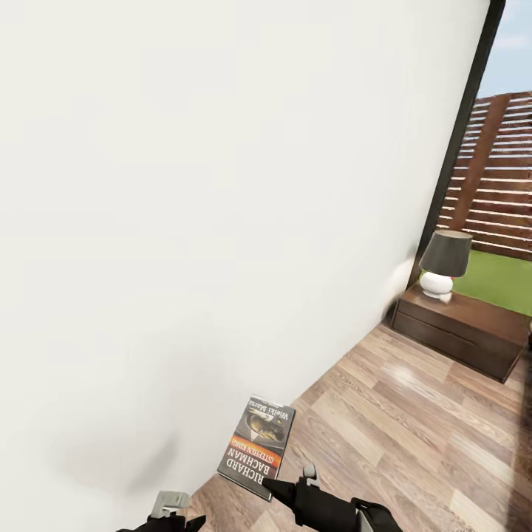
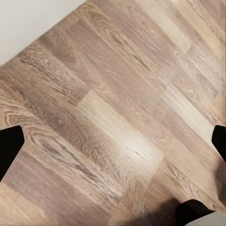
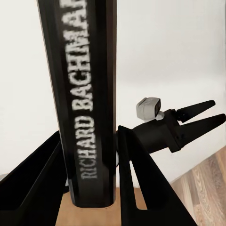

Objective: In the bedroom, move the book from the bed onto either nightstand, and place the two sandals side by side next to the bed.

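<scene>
My right gripper (image 1: 272,485) is shut on the book (image 1: 257,445), a thin paperback with a dark cover photo and orange and white lettering, held low in front of the white wall. In the right wrist view the book's dark spine (image 3: 89,94) stands between the two black fingers (image 3: 136,179). At the far right, the dark reddish-brown nightstand (image 1: 462,325) carries a dark-shaded, white-based lamp (image 1: 445,262). My left gripper (image 1: 174,517) hangs open over the wood floor (image 2: 113,117), with nothing between its fingers. The bed and the sandals are out of view.
A plain white wall (image 1: 222,222) stands close on the left. Wood-plank floor (image 1: 414,428) runs from me to the nightstand. Behind the nightstand, a dark-framed window (image 1: 502,185) shows a slatted fence and grass.
</scene>
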Tool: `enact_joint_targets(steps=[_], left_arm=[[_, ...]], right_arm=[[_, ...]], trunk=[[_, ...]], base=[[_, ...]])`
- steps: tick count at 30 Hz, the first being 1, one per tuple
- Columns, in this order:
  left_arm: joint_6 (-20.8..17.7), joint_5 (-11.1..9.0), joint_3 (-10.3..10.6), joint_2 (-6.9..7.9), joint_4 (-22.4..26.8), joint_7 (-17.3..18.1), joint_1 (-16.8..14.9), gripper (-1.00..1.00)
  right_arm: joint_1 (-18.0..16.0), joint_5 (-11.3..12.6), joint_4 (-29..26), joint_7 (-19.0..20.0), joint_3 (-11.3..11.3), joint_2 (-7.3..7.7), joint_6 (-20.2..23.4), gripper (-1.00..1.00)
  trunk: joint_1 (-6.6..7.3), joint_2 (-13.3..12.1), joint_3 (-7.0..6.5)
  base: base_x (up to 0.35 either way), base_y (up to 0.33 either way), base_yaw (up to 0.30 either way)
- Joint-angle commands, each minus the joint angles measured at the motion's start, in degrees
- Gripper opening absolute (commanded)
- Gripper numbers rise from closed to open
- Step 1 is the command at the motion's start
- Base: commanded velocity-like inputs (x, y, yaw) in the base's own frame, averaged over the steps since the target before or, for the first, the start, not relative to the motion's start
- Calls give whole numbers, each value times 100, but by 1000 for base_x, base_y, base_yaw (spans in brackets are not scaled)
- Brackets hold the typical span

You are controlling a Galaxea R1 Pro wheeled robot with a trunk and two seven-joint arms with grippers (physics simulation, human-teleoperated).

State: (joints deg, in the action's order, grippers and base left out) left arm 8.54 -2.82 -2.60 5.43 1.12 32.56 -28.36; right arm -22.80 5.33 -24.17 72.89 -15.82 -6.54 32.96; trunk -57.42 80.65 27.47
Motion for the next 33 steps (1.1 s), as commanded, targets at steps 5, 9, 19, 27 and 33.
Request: enact_joint_targets(steps=[5, 9, 19, 27, 33], left_arm=[[-1, -25, -21, -2, -6, 31, -3, 100], [-1, -25, -21, 1, -6, 31, -3, 100], [-1, -25, -21, 1, -3, 31, -3, 100], [-1, -25, -21, -3, -3, 31, -3, 100], [-1, -25, -21, 0, -4, 31, -3, 100]], right_arm=[[-5, 3, 0, 14, -26, -5, 53, -100], [-5, 3, 0, 14, -26, -5, 53, -100], [-5, 3, -4, 14, -26, -5, 53, -100], [-5, 3, -6, 14, -26, -5, 53, -100], [-5, 3, -7, 14, -26, -5, 53, -100]], trunk=[[0, 3, 24], [0, 3, 39], [0, 3, 74], [0, 3, 103], [0, 3, 124]], base=[[0, 0, -251], [0, 0, -251], [0, 0, -251], [0, 0, -251], [0, 0, -251]])
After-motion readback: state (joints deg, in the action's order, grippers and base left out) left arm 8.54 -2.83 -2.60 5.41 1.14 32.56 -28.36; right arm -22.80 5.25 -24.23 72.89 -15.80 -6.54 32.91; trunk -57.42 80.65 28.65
